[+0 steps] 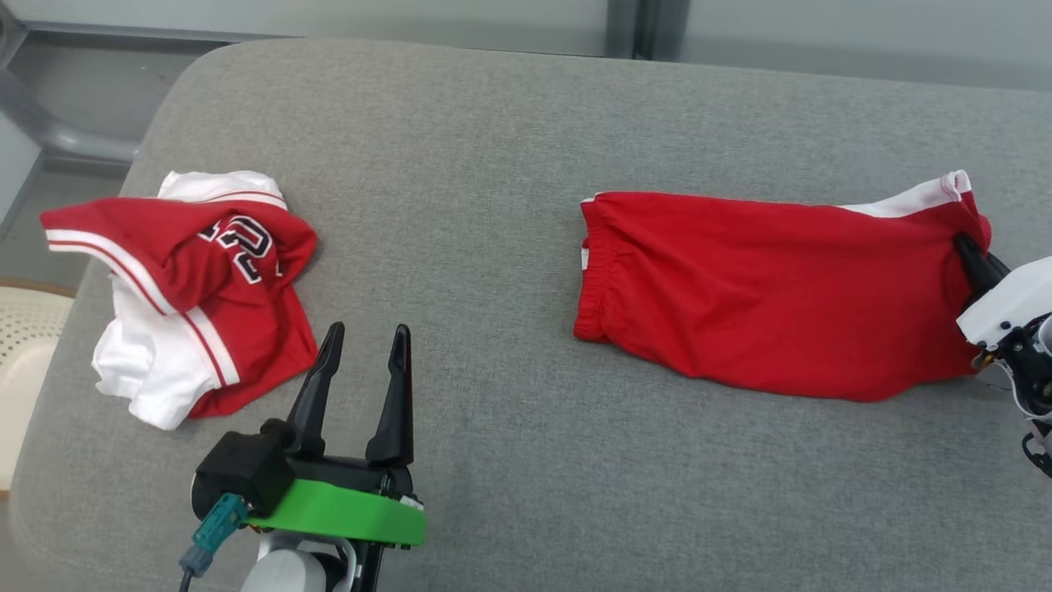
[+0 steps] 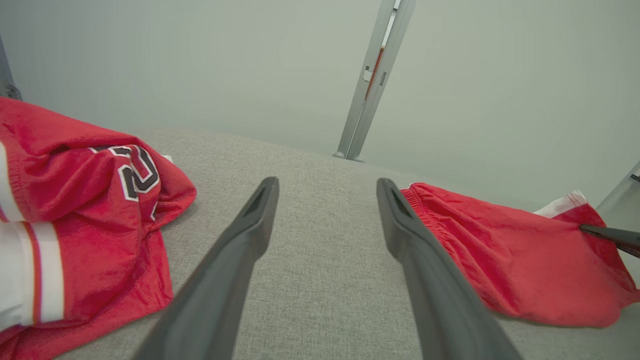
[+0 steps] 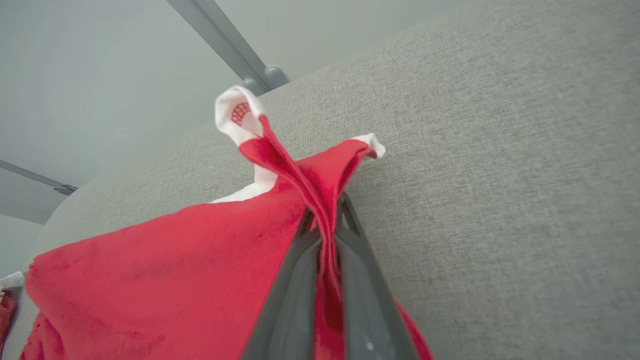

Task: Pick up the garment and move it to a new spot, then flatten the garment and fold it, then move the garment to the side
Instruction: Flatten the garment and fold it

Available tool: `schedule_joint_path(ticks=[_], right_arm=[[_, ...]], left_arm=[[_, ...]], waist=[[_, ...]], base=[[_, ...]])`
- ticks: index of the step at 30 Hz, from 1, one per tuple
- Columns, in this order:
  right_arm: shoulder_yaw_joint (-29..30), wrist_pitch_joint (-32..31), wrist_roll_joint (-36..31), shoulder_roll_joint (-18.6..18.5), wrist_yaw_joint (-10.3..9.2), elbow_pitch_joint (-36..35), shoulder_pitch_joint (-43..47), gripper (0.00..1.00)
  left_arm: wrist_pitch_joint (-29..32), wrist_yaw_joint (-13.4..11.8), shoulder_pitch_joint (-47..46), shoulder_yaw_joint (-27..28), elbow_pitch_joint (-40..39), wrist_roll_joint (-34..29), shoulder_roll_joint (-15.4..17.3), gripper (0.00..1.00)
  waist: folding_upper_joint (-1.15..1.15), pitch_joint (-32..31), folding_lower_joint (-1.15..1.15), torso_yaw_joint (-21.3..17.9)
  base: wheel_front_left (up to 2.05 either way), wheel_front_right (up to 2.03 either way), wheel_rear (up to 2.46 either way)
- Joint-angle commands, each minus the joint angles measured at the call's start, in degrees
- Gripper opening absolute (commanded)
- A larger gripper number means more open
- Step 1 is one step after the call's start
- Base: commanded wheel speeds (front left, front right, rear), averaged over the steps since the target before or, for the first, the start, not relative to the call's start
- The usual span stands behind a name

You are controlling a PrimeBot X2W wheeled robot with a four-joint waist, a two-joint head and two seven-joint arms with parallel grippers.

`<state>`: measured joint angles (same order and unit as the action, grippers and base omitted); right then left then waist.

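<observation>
Left gripper (image 1: 364,337) hovers wide open; right gripper (image 3: 325,215) pinches a hem corner of the red shorts (image 1: 764,288): soft, light, probably slippery.

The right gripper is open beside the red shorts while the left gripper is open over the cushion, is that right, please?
Not quite: the right wrist view shows the right gripper shut on the hem of the red shorts. The left gripper is indeed open over the cushion.

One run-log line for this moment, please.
right gripper: shut on red shorts, white-trimmed corner | left gripper: open, empty, over grey cushion | jersey: crumpled at left | stage: gripped end just being lifted
</observation>
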<state>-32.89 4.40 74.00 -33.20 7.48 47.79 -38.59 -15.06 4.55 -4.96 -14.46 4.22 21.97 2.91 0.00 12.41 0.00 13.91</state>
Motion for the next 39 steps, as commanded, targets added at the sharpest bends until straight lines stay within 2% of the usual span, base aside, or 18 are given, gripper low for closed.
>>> schedule_joint_path(ticks=[1,8,15,25,32,38,39], right_arm=[[-0.2,0.9,0.6,-0.8,0.02,-0.3,0.8,0.0],[-1.9,1.9,1.4,-0.9,0.02,-1.9,-0.3,0.0],[-3.7,0.7,2.7,1.8,0.02,-5.3,-2.9,0.0],[-5.7,-1.4,3.5,11.3,0.02,-0.9,-7.7,0.0],[-7.2,-0.2,1.7,18.4,0.02,6.7,-11.0,0.0],[-8.5,0.3,0.4,23.0,0.02,13.1,-12.9,0.0],[-8.7,0.5,0.3,23.5,0.02,13.6,-13.1,0.35]], left_arm=[[-0.2,0.0,1.1,0.4,0.1,-0.3,0.0,1.0],[-0.2,-0.2,1.2,0.0,0.3,0.0,0.0,1.0],[-0.1,-0.2,1.5,-0.8,1.2,0.9,0.0,1.0],[-0.1,-0.9,1.8,-1.6,2.0,1.6,0.0,1.0],[-0.1,-1.1,1.3,-1.9,2.3,2.2,0.0,1.0],[-0.1,-1.4,0.7,-2.1,2.7,2.4,0.0,1.0],[-0.1,-1.4,0.7,-2.1,2.8,2.4,0.0,1.0]], waist=[[0.0,-1.8,0.0,-3.7],[0.0,-2.7,0.0,-5.3],[0.0,-4.3,0.0,-3.6],[0.0,-4.7,0.0,1.1],[0.0,-3.9,0.0,3.6],[0.0,-3.6,0.0,3.7],[0.0,-3.6,0.0,3.5]], base=[[0.0,0.0,0.0],[0.0,0.0,0.0],[0.0,0.0,0.0],[0.0,0.0,0.0],[0.0,0.0,0.0],[0.0,0.0,0.0],[0.0,0.0,0.0]])
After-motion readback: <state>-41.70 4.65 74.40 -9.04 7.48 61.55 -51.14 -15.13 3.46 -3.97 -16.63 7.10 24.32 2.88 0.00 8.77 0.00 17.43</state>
